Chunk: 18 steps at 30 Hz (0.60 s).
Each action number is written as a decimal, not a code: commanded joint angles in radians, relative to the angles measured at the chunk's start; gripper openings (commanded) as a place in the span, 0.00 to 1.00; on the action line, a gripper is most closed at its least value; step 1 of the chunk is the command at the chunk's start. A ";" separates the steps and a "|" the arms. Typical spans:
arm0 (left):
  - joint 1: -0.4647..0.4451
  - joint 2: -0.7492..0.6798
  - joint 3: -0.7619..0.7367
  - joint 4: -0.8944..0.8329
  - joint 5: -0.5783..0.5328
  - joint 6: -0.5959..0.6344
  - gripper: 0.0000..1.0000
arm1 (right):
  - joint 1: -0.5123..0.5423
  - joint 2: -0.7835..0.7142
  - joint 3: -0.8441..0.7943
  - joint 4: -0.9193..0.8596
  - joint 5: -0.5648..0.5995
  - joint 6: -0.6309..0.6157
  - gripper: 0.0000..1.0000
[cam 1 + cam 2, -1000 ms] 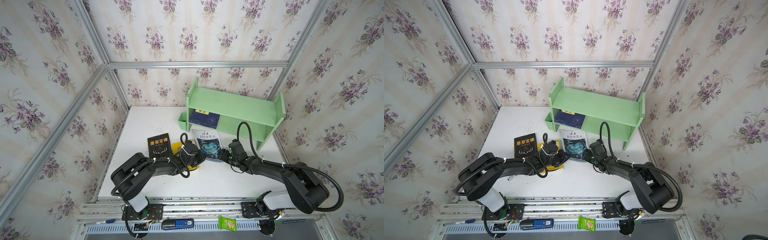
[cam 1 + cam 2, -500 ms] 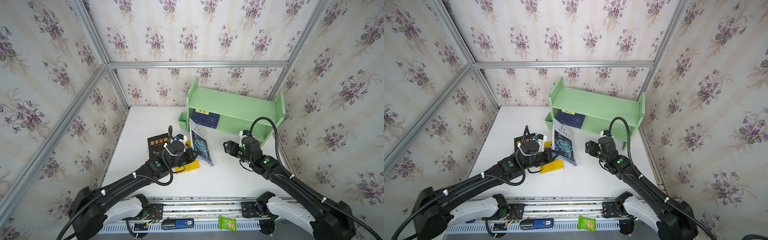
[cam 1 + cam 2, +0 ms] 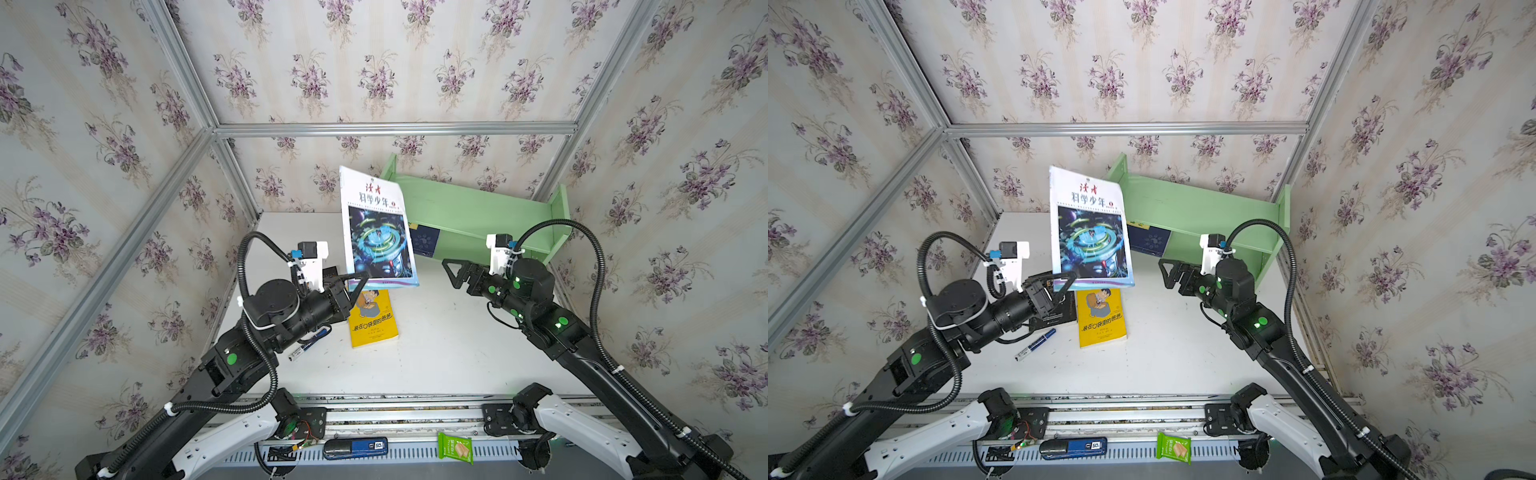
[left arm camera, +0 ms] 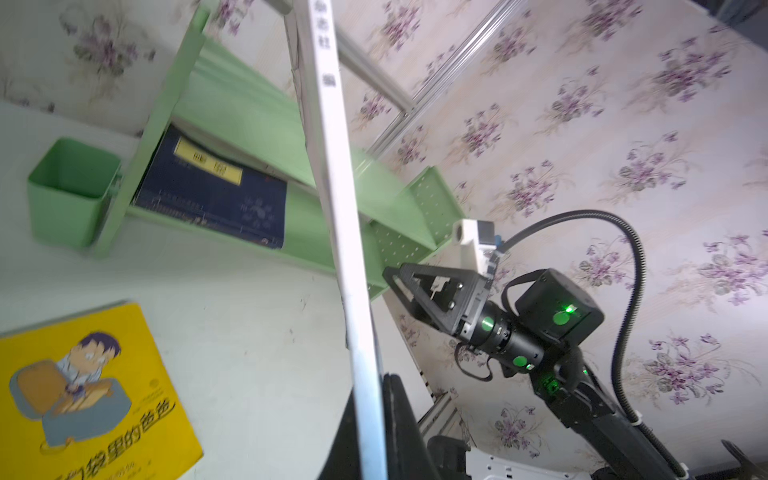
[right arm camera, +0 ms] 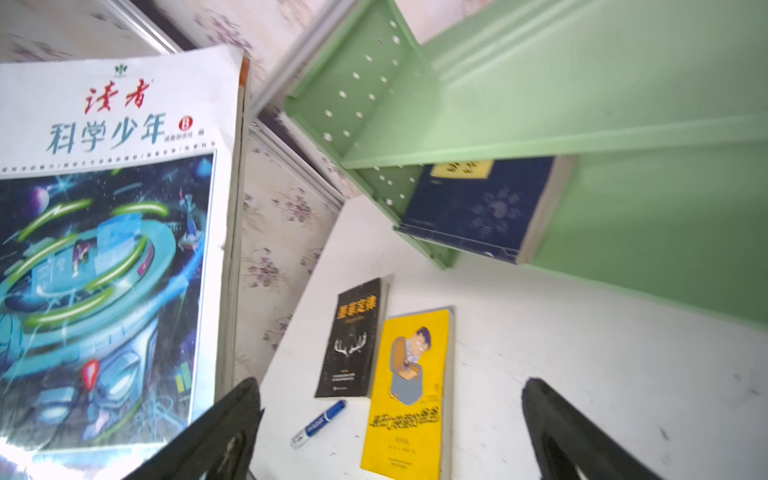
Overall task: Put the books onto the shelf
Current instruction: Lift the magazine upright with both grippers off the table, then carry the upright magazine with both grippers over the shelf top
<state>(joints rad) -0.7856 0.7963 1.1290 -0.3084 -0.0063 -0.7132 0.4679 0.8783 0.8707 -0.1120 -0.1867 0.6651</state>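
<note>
My left gripper [image 3: 357, 283] [image 4: 373, 436] is shut on the lower edge of the white-blue swirl book [image 3: 377, 232] [image 3: 1090, 232], holding it upright in the air before the left end of the pale green shelf [image 3: 478, 208] [image 5: 582, 104]. A navy book [image 3: 424, 241] [image 4: 212, 195] lies on the shelf's lower tier. The yellow cartoon-man book [image 3: 372, 320] [image 5: 411, 395] and the black antler book [image 5: 353, 340] lie flat on the white table. To the right of the held book my right gripper [image 3: 453, 270] [image 5: 390, 388] stands open and empty.
A blue marker pen [image 3: 1036, 345] [image 5: 318, 424] lies near the black book. A small green cup [image 4: 70, 191] is fixed to the shelf's left end. A green snack packet [image 3: 456, 448] and a dark blue device [image 3: 355, 448] sit on the front rail. Flowered walls close three sides.
My left gripper has lifted the white-blue book off the table and stood it upright, high in front of the shelf. My right gripper has risen and opened wider.
</note>
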 commanded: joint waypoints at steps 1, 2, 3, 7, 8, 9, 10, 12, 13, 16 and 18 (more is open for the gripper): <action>0.002 0.063 0.095 0.148 0.008 0.138 0.05 | -0.017 -0.004 0.017 0.181 -0.101 0.033 1.00; 0.002 0.089 0.119 0.174 0.013 0.152 0.05 | -0.022 -0.004 0.010 0.227 -0.117 0.052 1.00; 0.002 0.121 0.147 0.204 0.013 0.160 0.05 | -0.025 -0.005 -0.002 0.295 -0.133 0.076 1.00; 0.008 0.246 0.219 0.326 -0.001 0.168 0.04 | -0.026 0.013 -0.061 0.558 -0.189 0.200 0.99; 0.010 0.282 0.234 0.357 -0.014 0.160 0.04 | -0.026 0.024 -0.084 0.652 -0.208 0.241 0.99; 0.014 0.317 0.246 0.382 -0.024 0.141 0.03 | -0.026 0.039 -0.103 0.737 -0.225 0.284 0.99; 0.018 0.343 0.251 0.413 -0.023 0.131 0.03 | -0.026 0.053 -0.115 0.799 -0.238 0.311 0.99; 0.030 0.404 0.249 0.499 -0.014 0.078 0.03 | -0.026 0.093 -0.119 0.916 -0.264 0.362 0.99; 0.038 0.425 0.245 0.552 0.004 0.055 0.03 | -0.025 0.115 -0.115 0.959 -0.272 0.383 0.99; 0.055 0.511 0.258 0.629 0.029 -0.025 0.03 | -0.026 0.184 -0.100 1.069 -0.276 0.436 0.99; 0.059 0.548 0.265 0.659 0.045 -0.064 0.03 | -0.026 0.230 -0.084 1.116 -0.269 0.461 0.99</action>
<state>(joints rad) -0.7315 1.3178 1.3754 0.1516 0.0067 -0.7021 0.4419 1.0721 0.7635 0.7994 -0.4427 1.0508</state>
